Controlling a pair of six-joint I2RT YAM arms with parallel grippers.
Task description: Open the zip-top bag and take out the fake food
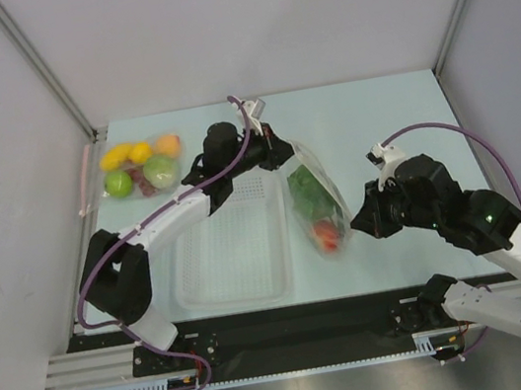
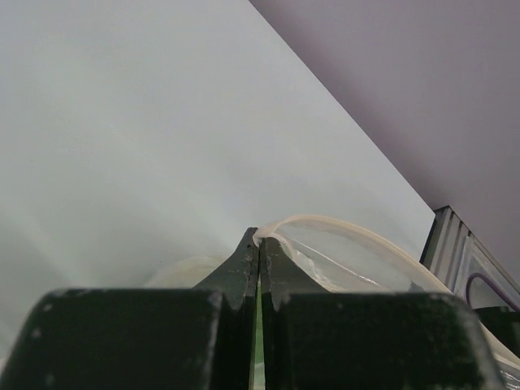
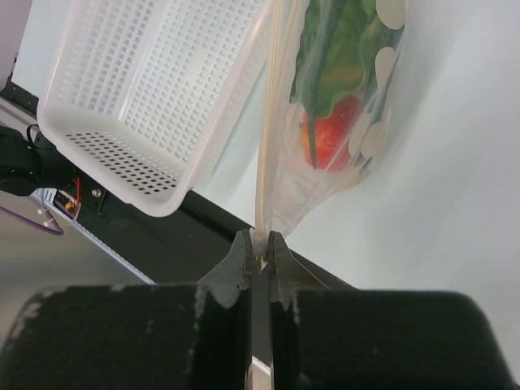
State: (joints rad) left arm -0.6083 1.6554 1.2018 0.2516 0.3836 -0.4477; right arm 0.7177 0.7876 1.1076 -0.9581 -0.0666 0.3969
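Left wrist view: zip-top bag (image 2: 341, 256) mostly hidden behind left claw (image 2: 259, 238), only the rim shows, contents out of sight. Right wrist view: fake food (image 3: 333, 49) and basket (image 3: 114, 162) clipped by top edge. Overhead: right arm (image 1: 490, 222) runs off the right edge.

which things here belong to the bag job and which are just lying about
In the job: zip-top bag, fake food inside it, left pincer and right pincer, each shut on the bag's edge.
Lying about: white basket, pouch of round fruits.
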